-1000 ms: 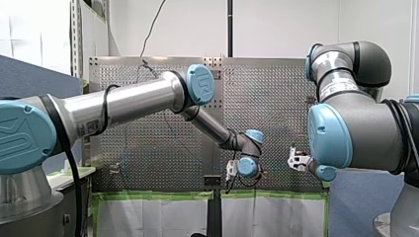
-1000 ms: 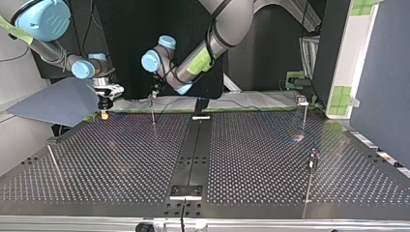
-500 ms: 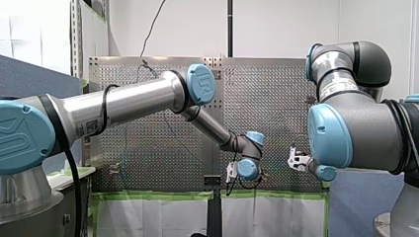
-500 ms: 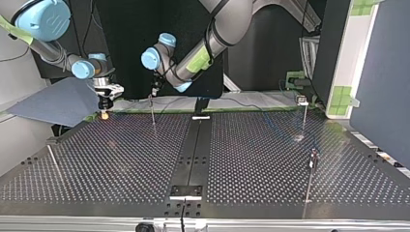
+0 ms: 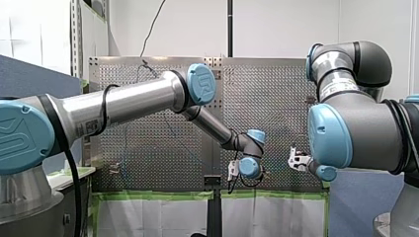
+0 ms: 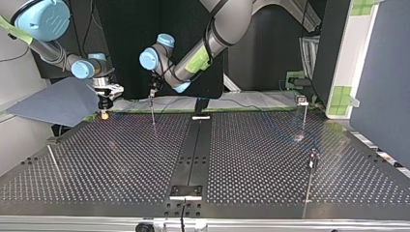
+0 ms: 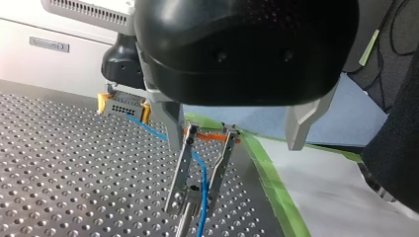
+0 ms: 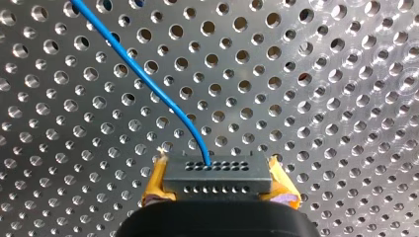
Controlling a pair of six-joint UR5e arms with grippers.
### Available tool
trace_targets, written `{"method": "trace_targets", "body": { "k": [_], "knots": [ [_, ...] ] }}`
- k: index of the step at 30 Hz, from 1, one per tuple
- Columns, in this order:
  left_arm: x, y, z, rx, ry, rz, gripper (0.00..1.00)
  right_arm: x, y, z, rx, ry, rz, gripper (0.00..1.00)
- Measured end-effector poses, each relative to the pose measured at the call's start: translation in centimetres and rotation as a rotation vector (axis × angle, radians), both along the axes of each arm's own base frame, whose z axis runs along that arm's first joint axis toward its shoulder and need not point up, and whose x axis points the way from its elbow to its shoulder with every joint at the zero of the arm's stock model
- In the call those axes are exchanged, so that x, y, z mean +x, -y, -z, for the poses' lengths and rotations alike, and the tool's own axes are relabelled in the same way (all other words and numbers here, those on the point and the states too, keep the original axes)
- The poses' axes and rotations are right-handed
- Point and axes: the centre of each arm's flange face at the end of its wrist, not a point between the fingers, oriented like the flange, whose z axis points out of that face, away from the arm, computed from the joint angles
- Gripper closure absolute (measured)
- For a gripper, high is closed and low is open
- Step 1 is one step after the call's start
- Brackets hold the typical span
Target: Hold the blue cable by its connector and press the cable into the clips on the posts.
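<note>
My right hand [image 8: 218, 191] is clamped on the connector [image 8: 217, 173], a dark block with small holes, with its yellow pads [image 8: 154, 186] pressed to the block's two ends. The blue cable [image 8: 148, 80] leaves the connector's face ahead of the hand and curves away over the perforated table [image 8: 321, 98]. My left hand [image 7: 234, 146] is spread wide, gripping nothing; its metal fingers [image 7: 174, 126] stand either side of the top of a clip [image 7: 182, 168], a pair of metal prongs with orange tips. In the left wrist view the cable comes from the connector, passes behind one finger and runs down between the two prongs. In the top view this clip's post [image 6: 153, 113] stands near the table's far edge, with my right hand near it at the view's left; another post [image 6: 304, 116] stands well apart at the view's right
</note>
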Motion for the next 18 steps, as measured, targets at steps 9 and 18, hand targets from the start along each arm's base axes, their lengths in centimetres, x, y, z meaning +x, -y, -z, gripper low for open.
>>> {"method": "trace_targets", "body": {
  "k": [9,18],
  "knots": [
    [-0.12,-0.46,0.50,0.009,-0.008,-0.003,0.00,0.11,-0.03,0.00,0.000,0.000,-0.002,1.00],
    [-0.92,-0.43,-0.19,0.019,-0.009,0.001,0.00,0.13,-0.03,0.00,0.000,0.000,-0.003,1.00]
  ]
}}
